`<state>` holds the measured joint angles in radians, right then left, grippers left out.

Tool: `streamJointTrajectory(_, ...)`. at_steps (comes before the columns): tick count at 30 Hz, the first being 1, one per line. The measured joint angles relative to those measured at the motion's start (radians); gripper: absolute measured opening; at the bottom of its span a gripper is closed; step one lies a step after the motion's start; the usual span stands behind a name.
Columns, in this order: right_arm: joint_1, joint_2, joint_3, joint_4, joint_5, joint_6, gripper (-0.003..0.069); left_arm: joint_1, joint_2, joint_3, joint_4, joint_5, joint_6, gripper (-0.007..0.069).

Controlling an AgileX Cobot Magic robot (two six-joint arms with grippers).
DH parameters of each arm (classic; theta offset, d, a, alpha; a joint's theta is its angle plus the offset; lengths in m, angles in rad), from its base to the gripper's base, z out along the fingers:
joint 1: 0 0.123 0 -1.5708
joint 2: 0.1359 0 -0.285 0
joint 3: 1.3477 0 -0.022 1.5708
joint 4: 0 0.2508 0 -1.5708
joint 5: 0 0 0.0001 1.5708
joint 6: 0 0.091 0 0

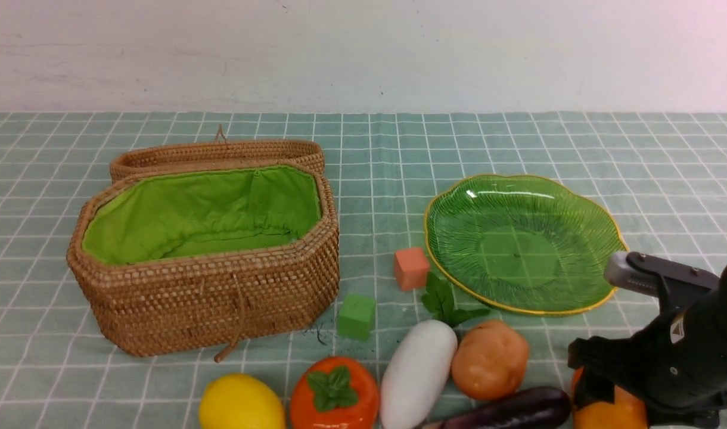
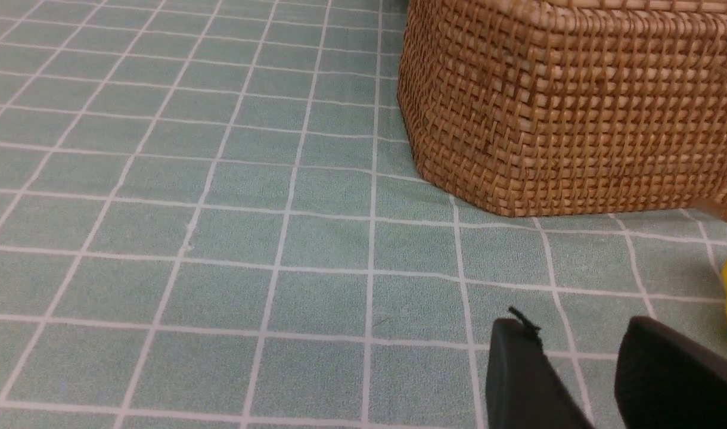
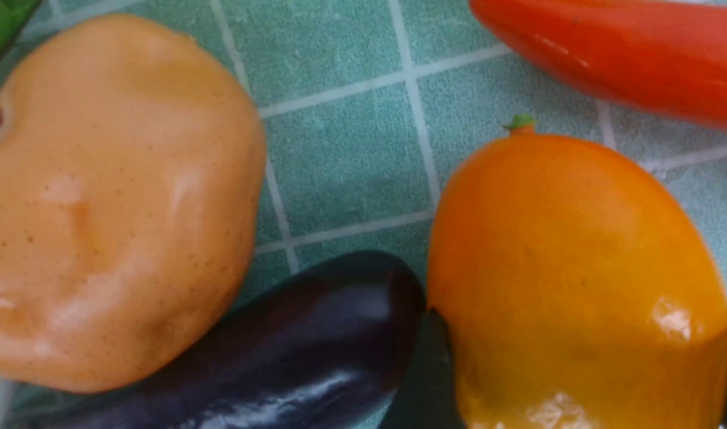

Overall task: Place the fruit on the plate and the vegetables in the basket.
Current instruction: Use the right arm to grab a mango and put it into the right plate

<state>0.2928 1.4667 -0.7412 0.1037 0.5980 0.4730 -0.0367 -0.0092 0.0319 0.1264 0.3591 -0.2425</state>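
The right end effector [image 3: 581, 333] sits astride the mango [image 1: 620, 414], one dark finger on each flank. Its far finger is only a sliver at the edge of the right wrist view, so I cannot tell if the pads are pressing yet or only bracketing the fruit. The mango lies on the worktop [image 1: 667, 155] at the near right, in front of the plate [image 1: 578, 196], which is bare.

The main hazard is the crowding. The inner finger is wedged right where the eggplant [image 1: 512, 408] tip meets the mango. A squeeze there could pinch the eggplant too, or drag it along on the lift. The eggplant could in turn nudge the potato [image 1: 490, 359] just beside it.

The mango's skin is glossy and rounded, and the fingers seem to sit towards one end, not across the middle. An off-centre grip like that could let the fruit pivot or squirt free. The red chili pepper lies near the stem end and could be knocked if it does.

The plate is shallow glass, so a high release might roll the fruit over its rim.

The left end effector [image 2: 575, 326] hangs partly parted and empty near the basket [image 1: 208, 304], clear of all this.
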Motion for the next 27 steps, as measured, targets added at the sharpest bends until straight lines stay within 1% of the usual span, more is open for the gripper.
streamJointTrajectory(14, 0.0, -0.022, 0.001, -0.023, 0.039, -0.003, 0.0559, 0.0, 0.0, 0.0, 0.0, 0.0, 0.0, 0.0239)
streamJointTrajectory(18, 0.0, -0.051, 0.001, -0.023, 0.04, -0.024, 0.0559, 0.0, 0.0, 0.0, 0.0, 0.0, 0.0, 0.0239)
streamJointTrajectory(27, 0.0, -0.119, 0.001, -0.024, 0.04, -0.028, 0.0559, 0.0, 0.0, 0.0, 0.0, 0.0, 0.0, 0.0239)
